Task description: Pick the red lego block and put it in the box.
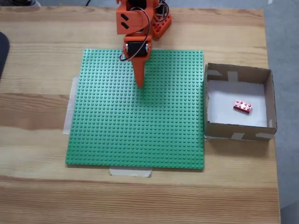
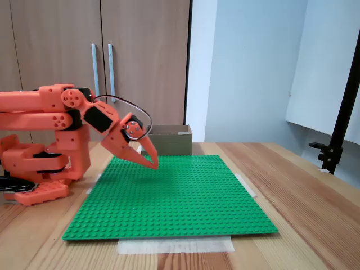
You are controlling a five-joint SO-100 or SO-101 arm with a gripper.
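The red lego block (image 1: 242, 106) lies flat on the white bottom of the box (image 1: 269, 98), a little right of the middle, studs up and turned slightly askew, touching no wall. In the top-down fixed view you find the box, brown cardboard with pale tape patches, at the right edge of the counter (image 1: 37, 116), its left wall just beside the right edge of the green baseplate (image 1: 140, 135). The baseplate lies flat across the middle of the counter, with strips of pale tape showing under its left and near edges.

Your orange arm (image 2: 34, 109) reaches out from its base (image 1: 159, 25) at the far edge of the counter. Its hand (image 1: 139, 84) hangs over the far part of the baseplate, well apart from the box. In the side fixed view the hand (image 2: 153, 164) points down at a slant, its tips just above the studs, clenched and empty, the two fingers meeting in one point. The box (image 2: 171, 140) stands behind it there.
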